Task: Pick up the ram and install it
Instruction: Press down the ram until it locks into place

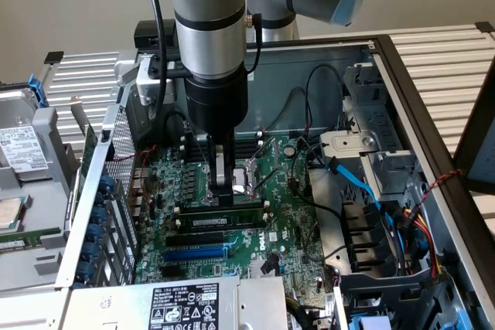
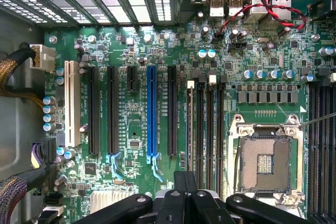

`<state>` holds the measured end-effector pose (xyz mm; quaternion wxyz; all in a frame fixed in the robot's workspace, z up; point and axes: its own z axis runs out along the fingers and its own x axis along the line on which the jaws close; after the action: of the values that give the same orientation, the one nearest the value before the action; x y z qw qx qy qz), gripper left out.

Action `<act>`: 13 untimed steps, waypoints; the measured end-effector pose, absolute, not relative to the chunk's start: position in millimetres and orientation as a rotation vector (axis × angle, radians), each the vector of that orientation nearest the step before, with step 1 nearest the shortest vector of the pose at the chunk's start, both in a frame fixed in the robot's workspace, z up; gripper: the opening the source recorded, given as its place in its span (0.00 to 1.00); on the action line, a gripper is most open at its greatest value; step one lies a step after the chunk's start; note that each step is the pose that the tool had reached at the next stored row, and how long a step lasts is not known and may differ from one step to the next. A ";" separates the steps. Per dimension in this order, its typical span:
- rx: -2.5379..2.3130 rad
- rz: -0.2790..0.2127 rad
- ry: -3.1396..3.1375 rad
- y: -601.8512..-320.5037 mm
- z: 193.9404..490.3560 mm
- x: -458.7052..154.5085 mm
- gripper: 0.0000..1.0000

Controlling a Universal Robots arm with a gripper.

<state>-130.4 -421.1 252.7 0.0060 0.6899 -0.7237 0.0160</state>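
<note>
The ram [image 1: 224, 220] is a long green stick with a white label. It stands on edge in the memory slot nearest the blue expansion slot [image 1: 197, 253]. In the wrist view the ram [image 2: 189, 129] appears edge-on as a thin line between white end clips. My gripper [image 1: 223, 191] hangs straight down over the middle of the stick, fingers shut with nothing between them. Its tips are at or just above the stick's top edge; I cannot tell whether they touch. The shut gripper [image 2: 185, 179] lines up with that slot in the wrist view.
Black memory slots [image 2: 210, 129] lie beside the ram, then the open CPU socket [image 2: 265, 163]. Blue and black cables [image 1: 356, 183] run along the drive cage on the exterior view's right. A labelled metal box [image 1: 186, 303] sits at the front, and the case wall [image 1: 100, 183] rises on the left.
</note>
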 end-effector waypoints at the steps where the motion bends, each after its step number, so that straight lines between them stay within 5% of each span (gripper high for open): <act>1: 2.156 0.050 -2.268 -421.1 252.7 -130.4 0.11; 13: 1.965 0.050 -2.433 -421.1 252.7 -130.5 0.11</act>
<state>-130.5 -421.1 252.7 0.0068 0.6282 -0.7779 0.0160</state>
